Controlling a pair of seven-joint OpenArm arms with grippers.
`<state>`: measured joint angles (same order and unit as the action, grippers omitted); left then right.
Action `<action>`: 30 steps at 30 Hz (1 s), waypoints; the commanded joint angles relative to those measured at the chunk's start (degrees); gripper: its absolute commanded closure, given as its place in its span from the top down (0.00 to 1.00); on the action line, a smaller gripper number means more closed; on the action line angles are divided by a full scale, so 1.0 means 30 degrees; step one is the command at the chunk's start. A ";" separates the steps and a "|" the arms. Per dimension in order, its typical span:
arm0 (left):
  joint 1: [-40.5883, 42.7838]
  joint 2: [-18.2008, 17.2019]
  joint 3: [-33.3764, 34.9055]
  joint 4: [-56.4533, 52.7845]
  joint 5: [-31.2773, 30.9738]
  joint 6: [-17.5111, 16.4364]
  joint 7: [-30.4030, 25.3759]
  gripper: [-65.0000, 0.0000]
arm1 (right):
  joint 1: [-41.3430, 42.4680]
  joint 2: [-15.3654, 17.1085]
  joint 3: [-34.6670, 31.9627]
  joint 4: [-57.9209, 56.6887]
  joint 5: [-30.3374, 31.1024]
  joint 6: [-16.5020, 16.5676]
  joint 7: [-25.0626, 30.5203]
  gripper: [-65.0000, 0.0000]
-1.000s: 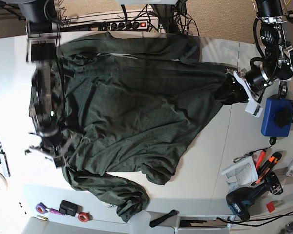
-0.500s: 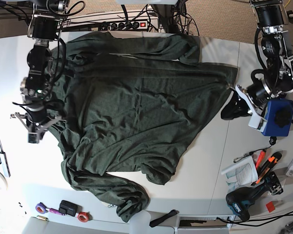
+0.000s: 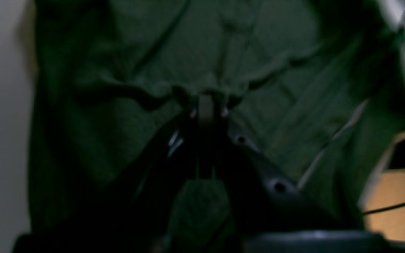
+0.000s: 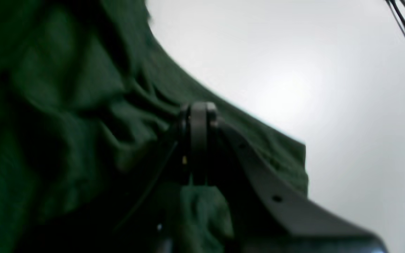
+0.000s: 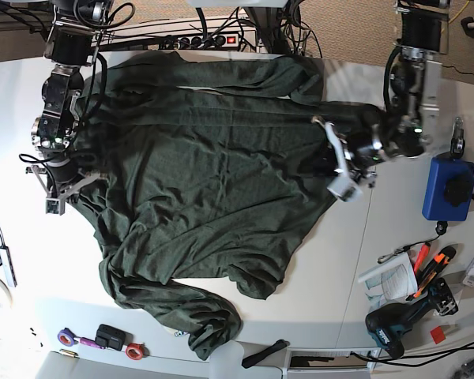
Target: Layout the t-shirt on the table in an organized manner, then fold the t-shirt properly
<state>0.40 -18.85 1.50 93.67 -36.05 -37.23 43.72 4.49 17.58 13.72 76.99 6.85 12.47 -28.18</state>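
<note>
T-shirt lies spread across most of the white desk, wrinkled, one long sleeve along the far edge, the other bunched at the near edge. Left gripper has its jaws closed on nothing, above the shirt near its side edge, in base view on the right; wrist view shows cloth wrinkled below the tips. Right gripper also has jaws closed on nothing, above the shirt near its opposite edge. Blue box sits beside the left arm, off the shirt.
</note>
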 commanded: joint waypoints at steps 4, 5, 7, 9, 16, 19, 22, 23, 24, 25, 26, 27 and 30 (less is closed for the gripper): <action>-0.0510 0.1013 0.0597 0.0313 0.0976 0.1071 -0.1005 0.00 | 0.0357 0.0146 0.0095 0.0386 0.0488 0.0729 0.0656 0.00; -0.0510 0.1151 0.0576 0.0313 0.1049 0.1064 -0.1268 0.00 | 0.0350 0.0007 0.0095 0.0364 0.0313 0.0721 0.0627 0.00; -0.0517 0.1224 0.0583 0.0313 0.1013 0.1049 -0.1617 0.00 | 0.0350 -0.0277 0.0095 0.0226 -0.0342 0.0612 0.0568 0.00; -0.0561 0.1268 0.0583 0.0313 0.1035 0.1049 -0.1566 0.00 | 0.0357 -0.0357 0.0095 -0.0211 -0.0801 0.0466 0.0641 0.00; -0.0554 0.1151 0.0576 0.0313 0.1042 0.1049 -0.1137 0.00 | 0.0313 -0.0357 0.1042 -0.1093 -0.1158 0.0459 -0.0102 0.00; -0.0561 0.0991 0.0568 0.0313 0.1035 0.1049 -0.1035 0.00 | 0.0299 -0.0357 0.2106 -0.1093 -0.1158 0.0459 -0.1056 0.00; -0.0561 0.0991 0.0568 0.0313 0.1035 0.1042 -0.1027 0.00 | 0.0240 -0.0357 0.3453 -0.1093 -0.1144 0.0459 -0.2113 0.00; -0.0554 0.0984 0.0568 0.0313 0.1027 0.1049 -0.1027 0.00 | 0.0146 -0.0357 0.3891 -0.1086 -0.1144 0.0466 -0.2200 0.00; -0.0561 0.0984 0.0568 0.0313 0.1027 0.1049 -0.1027 0.00 | -0.0015 -0.0357 0.4299 -0.1086 -0.1137 0.0466 -0.2193 0.00; -0.0561 0.0984 0.0568 0.0313 0.1035 0.1042 -0.1027 0.00 | -0.0204 -0.0357 0.4656 -0.1078 -0.1078 0.0459 -0.2193 0.00; -0.0561 0.0984 0.0568 0.0313 0.1027 0.1042 -0.1027 0.00 | -0.0408 -0.0357 0.4969 -0.1078 -0.0940 0.0466 -0.2186 0.00; -0.0561 0.0991 0.0568 0.0313 0.1027 0.1042 -0.1035 0.00 | -0.0648 -0.0357 0.5260 -0.1078 -0.0692 0.0459 -0.2193 0.00; -0.0554 0.0991 0.0568 0.0313 0.1027 0.1049 -0.1027 0.00 | -0.1413 -0.0357 0.5894 -0.1078 0.0109 0.0466 -0.2215 0.00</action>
<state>-0.36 -15.57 3.42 93.67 -31.94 -33.91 41.93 0.45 15.73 31.16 73.58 8.12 14.26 -32.36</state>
